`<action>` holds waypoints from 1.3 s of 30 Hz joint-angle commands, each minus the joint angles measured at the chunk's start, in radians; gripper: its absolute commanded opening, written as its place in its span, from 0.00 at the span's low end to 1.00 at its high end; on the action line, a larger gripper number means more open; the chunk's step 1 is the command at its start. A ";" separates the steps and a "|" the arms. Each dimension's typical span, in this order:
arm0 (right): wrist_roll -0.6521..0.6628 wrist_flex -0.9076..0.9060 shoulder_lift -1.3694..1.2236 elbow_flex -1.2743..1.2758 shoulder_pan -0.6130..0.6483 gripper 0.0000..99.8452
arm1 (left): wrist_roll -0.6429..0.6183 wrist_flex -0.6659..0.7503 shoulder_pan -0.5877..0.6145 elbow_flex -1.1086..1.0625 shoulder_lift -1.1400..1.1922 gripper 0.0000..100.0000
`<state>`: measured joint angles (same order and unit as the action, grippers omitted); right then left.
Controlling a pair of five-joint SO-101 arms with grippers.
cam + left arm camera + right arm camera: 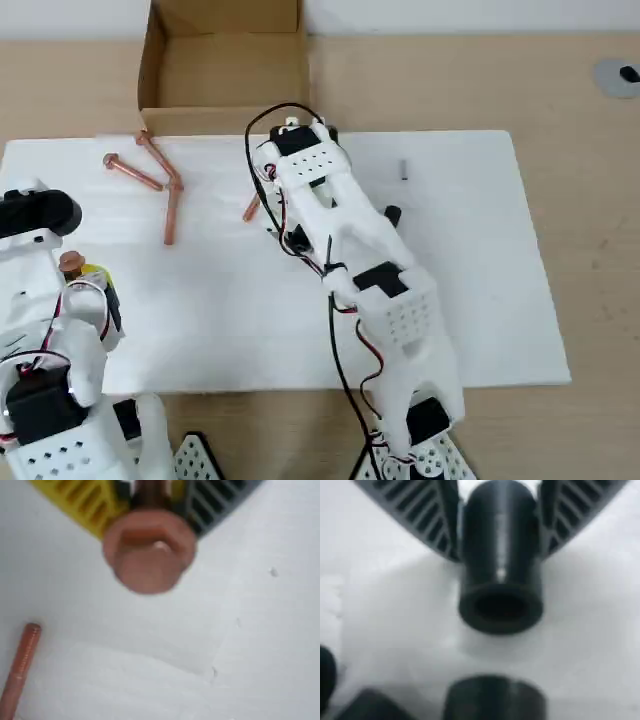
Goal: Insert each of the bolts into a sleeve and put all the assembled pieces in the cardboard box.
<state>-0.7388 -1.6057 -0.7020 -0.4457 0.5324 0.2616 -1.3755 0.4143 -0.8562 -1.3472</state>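
Observation:
A copper bolt (150,550) is gripped by its shank in my left gripper (150,495), head pointing out, between a yellow finger (85,500) and a dark grey one (220,500). From above, that bolt (71,263) hangs over the left end of the white mat (470,300). My right gripper (500,510) is shut on a black sleeve (500,580), its open bore facing the camera, just above the mat. More black sleeves (495,697) lie close beneath it. Several loose bolts (170,205) lie on the mat near the cardboard box (225,65).
The right arm (340,230) stretches across the mat's middle towards the box. A single bolt (20,670) lies on the mat beside the left gripper. A small dark piece (404,170) rests on the mat's right part. Bare wooden table surrounds the mat.

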 commanded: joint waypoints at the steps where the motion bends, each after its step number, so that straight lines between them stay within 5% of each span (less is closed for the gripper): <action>1: 0.046 -0.084 -0.004 -0.111 -0.021 0.01 | 0.023 0.000 -0.014 0.003 -0.010 0.01; 9: 0.304 -0.183 0.131 -0.398 0.008 0.01 | -0.074 0.006 -0.006 0.160 -0.012 0.01; 13: 0.414 -0.183 0.326 -0.400 0.082 0.01 | -0.086 0.008 -0.012 0.270 -0.012 0.01; 19: 0.761 -0.183 0.615 -0.398 0.145 0.01 | -0.087 0.008 -0.011 0.322 -0.012 0.01; 24: 0.884 -0.183 0.822 -0.380 0.143 0.01 | -0.089 0.032 -0.014 0.324 -0.012 0.01; 32: 0.882 -0.114 1.221 0.102 0.189 0.01 | -0.354 0.161 -0.080 0.331 -0.162 0.01; 39: 0.868 0.311 1.785 0.777 0.211 0.01 | -0.384 0.348 -0.347 0.115 -0.311 0.01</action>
<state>0.1343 -1.4799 0.8355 0.0284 0.7304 -0.1158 -1.1239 0.1473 -0.6582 -1.6233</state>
